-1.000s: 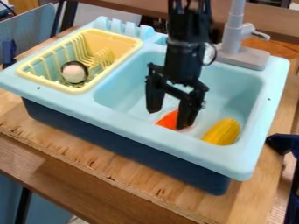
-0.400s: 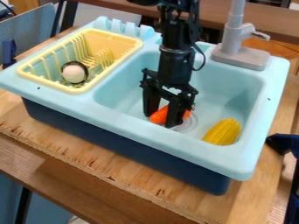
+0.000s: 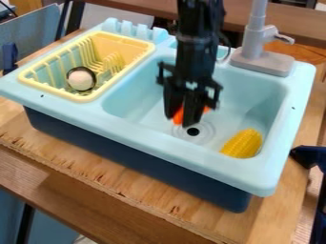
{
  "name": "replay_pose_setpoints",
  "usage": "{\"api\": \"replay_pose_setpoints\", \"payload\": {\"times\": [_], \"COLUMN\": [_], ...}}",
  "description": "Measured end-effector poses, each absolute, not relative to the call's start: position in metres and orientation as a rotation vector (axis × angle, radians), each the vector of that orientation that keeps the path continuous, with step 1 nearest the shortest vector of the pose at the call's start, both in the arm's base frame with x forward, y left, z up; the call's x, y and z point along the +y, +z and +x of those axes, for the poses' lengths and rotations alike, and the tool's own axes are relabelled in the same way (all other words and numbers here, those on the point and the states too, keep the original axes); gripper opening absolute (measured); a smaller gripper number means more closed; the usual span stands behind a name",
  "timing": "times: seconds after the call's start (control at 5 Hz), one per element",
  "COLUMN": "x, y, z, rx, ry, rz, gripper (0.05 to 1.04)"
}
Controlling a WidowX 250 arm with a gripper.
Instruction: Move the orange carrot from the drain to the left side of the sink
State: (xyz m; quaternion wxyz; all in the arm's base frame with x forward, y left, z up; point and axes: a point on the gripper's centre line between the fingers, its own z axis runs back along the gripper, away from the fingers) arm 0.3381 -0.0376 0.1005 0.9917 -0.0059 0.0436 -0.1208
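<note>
Orange and partly hidden, a toy (image 3: 179,116) sits between the fingers of the black gripper (image 3: 180,120), which is clamped on it above the floor of the sink basin (image 3: 255,93). Part of the orange shows in the gap between the two fingers, and another bit peeps out beyond the right one; the rest is covered, so its full shape cannot be told. The arm comes down from the far edge, and the fingers point down, a little to the far side of the round drain (image 3: 193,132) with its dark hole.

Right of the drain, a yellow toy corn cob (image 3: 242,144) lies against the near right part of the basin, slanting from near left to far right. Beyond the basin, on the far right rim, stands a grey faucet (image 3: 261,63) with a handle on its right side.

Left of the basin, a pale yellow dish rack (image 3: 121,43) is set into the light blue sink top (image 3: 66,107). It holds a whitish round thing (image 3: 81,79) with a dark rim, propped near its left end. Under the top is a dark blue base (image 3: 134,164), resting on a wooden board (image 3: 96,167) with a rough near edge.
</note>
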Motion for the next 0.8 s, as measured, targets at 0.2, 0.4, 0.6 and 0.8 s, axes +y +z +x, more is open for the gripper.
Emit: {"api": "replay_pose_setpoints", "payload": {"times": [0.2, 0.4, 0.6, 0.8], "x": [-0.029, -0.021, -0.008, 0.003], "y": [0.122, 0.122, 0.114, 0.092], "z": [0.333, 0.333, 0.328, 0.325], "rx": [0.04, 0.043, 0.08, 0.149], "ry": [-0.199, -0.168, -0.117, -0.068], "rz": [0.032, 0.042, 0.044, 0.042], "gripper": [0.415, 0.415, 0.415, 0.415]}}
